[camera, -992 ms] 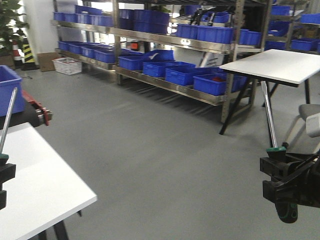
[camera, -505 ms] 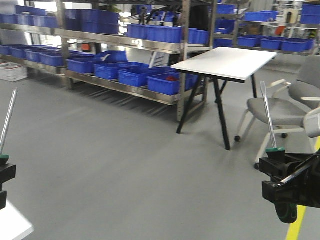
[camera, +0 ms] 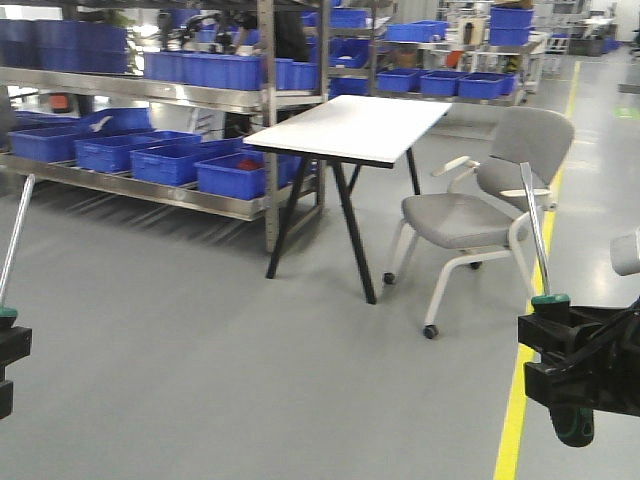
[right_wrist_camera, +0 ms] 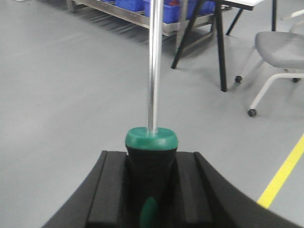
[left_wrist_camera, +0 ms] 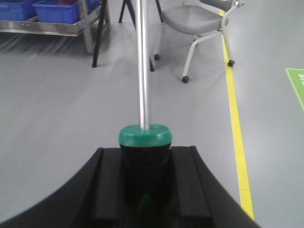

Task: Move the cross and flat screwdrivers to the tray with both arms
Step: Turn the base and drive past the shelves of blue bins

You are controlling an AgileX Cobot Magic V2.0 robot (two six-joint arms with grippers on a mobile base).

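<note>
A green floor marking (left_wrist_camera: pixel 297 88) is lying at the right edge of the left wrist view. It is carrying some white writing, but the frame is cutting it off and I cannot read it.

In the front view the left gripper (camera: pixel 8 362) is showing only partly at the left edge, and the right gripper (camera: pixel 565 365) is being cut by the right edge. Both wrist views are cutting the shafts off at the top. In the front view the tips are too small to tell cross from flat.

The left gripper is clamping the black handle of the left screwdriver (left_wrist_camera: pixel 143 71) between its two black fingers (left_wrist_camera: pixel 107 190). The right gripper is squeezing the right screwdriver (right_wrist_camera: pixel 154 61) in the same way. Each screwdriver is showing a green collar on a black handle, and a thin shiny steel shaft is rising from it, leaning slightly. The green-trimmed end of the right handle is hanging below the gripper.

Both screwdrivers are being held in the air above the grey floor, well apart. Behind them a white table (camera: pixel 350 125), a grey chair (camera: pixel 480 215) and blue crates (camera: pixel 230 175) are standing, and a yellow line (camera: pixel 515 420) is running along the floor.
</note>
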